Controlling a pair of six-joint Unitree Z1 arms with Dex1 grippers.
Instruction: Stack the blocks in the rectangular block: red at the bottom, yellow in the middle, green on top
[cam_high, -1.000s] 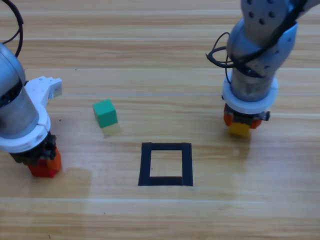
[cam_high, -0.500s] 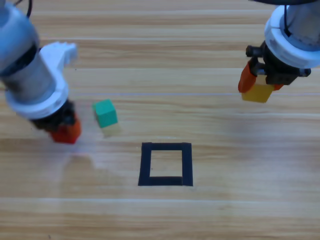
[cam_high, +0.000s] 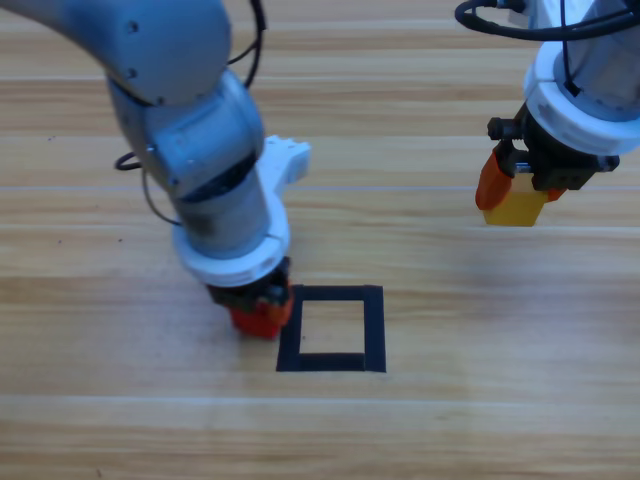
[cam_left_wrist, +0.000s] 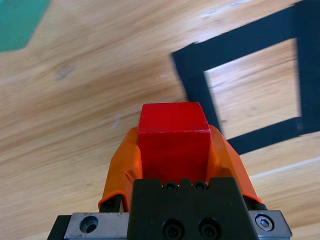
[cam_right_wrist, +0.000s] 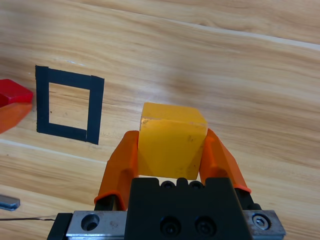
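The left gripper (cam_left_wrist: 172, 150) is clamped on the red cube (cam_left_wrist: 173, 141), one orange jaw on each side face. In the high view the cube (cam_high: 262, 316) hangs just beside the left edge of the black square (cam_high: 332, 329), at most overlapping the tape and not yet over the bare wood inside. From the left wrist view the square's (cam_left_wrist: 250, 87) near corner lies just ahead of the cube, and a corner of the green cube (cam_left_wrist: 17, 22) shows at the upper left; in the high view the arm hides it.

The right gripper (cam_right_wrist: 170, 150) is closed on the yellow cube (cam_right_wrist: 171, 141) in the same way. It holds the cube (cam_high: 514, 205) well apart from the square, off to the upper right, apparently raised above the table (cam_high: 420, 430). Its wrist view shows the square (cam_right_wrist: 68, 104) far off to the left, with the red cube (cam_right_wrist: 12, 92) at the edge.

As for progress, nothing is stacked: the square is empty. Red and yellow are both gripped, and red looks closest to placement. Left to do, by this reading: set red inside the square, put yellow on it, then fetch green and top the pile.
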